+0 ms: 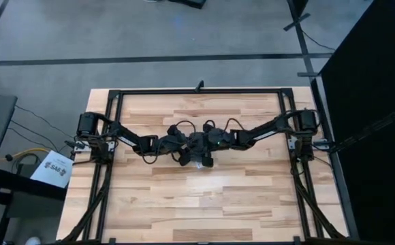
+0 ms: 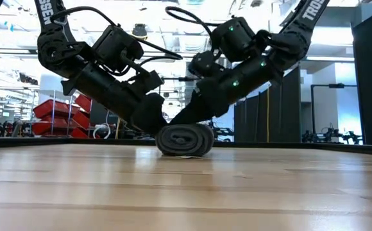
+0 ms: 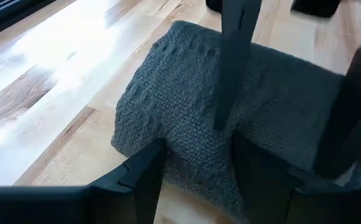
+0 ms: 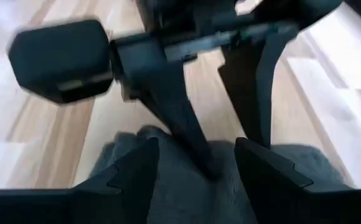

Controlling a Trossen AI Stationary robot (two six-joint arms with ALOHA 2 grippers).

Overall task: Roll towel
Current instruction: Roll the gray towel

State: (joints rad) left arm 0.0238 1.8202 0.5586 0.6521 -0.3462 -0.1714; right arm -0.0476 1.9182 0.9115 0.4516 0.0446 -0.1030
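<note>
Now rolled towel (image 2: 185, 140) mid-table; left gripper (image 3: 196, 165), right gripper (image 4: 196, 163) jaws parted astride it.

Light wooden table (image 1: 204, 204) on grey concrete floor (image 1: 150, 34) marked with dark tape lines. Black partition (image 1: 374, 102) along one side. Beyond the table, red bins (image 2: 54, 115) on shelving, dark panels (image 2: 269, 115), bright ceiling lights overhead.

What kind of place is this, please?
Probably a robotics lab or workshop: a wooden table on a concrete floor, red bins and other equipment behind, two arms at a rolled towel.
</note>
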